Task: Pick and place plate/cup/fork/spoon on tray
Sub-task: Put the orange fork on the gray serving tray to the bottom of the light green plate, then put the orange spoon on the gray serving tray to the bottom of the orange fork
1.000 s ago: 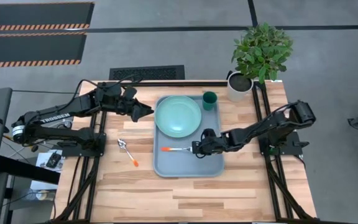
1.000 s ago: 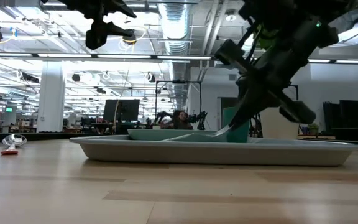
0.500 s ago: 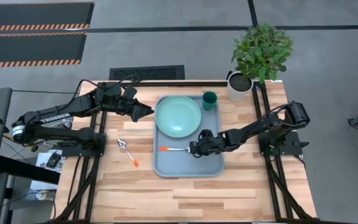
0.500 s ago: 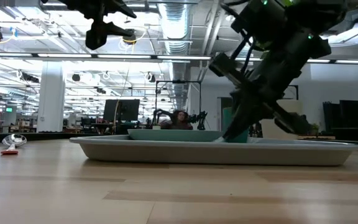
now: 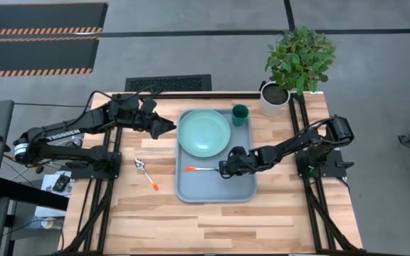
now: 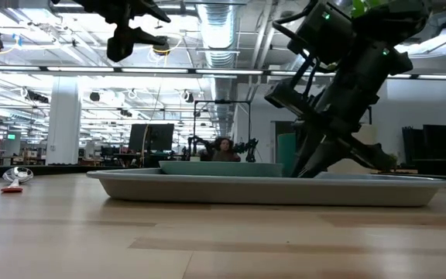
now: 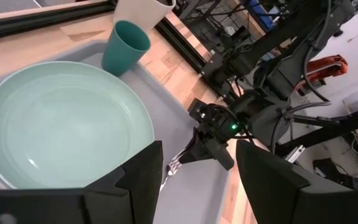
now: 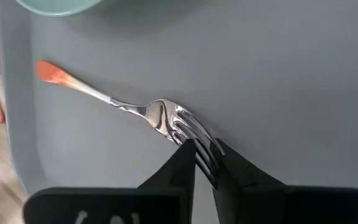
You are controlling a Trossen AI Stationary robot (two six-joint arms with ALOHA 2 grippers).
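Note:
The light blue-grey tray [image 5: 219, 188] lies mid-table. On it sit the mint-green plate [image 5: 204, 132] and, at its far right corner, the dark green cup [image 5: 240, 114]. The orange-handled fork [image 5: 201, 169] lies on the tray floor nearer than the plate. My right gripper [image 5: 224, 169] is low over the tray and opening around the fork [image 8: 148, 112]. The orange-handled spoon [image 5: 146, 173] lies on the table left of the tray. My left gripper [image 5: 169, 126] hovers open and empty beside the plate's left rim. My right gripper has the fork's tine end [image 8: 199, 149] between its two slightly parted fingers [image 8: 179, 168]. It comes slanting down from the table's right, roughly along the fork. The fork lies on the tray floor, its orange handle tip [image 8: 51, 73] pointing toward the table's left.
A white plant pot with a leafy plant [image 5: 272, 98] stands at the table's far right corner, just beyond the cup. In the low view the spoon [image 6: 14, 177] shows far left and the tray's rim [image 6: 269, 190] hides the fork. Bare wood lies nearer than the tray.
My right gripper has gone down toward the tray with the fork. The fork, at first slanted above the tray floor, now lies flat on it. The gripper has begun to open around the tines.

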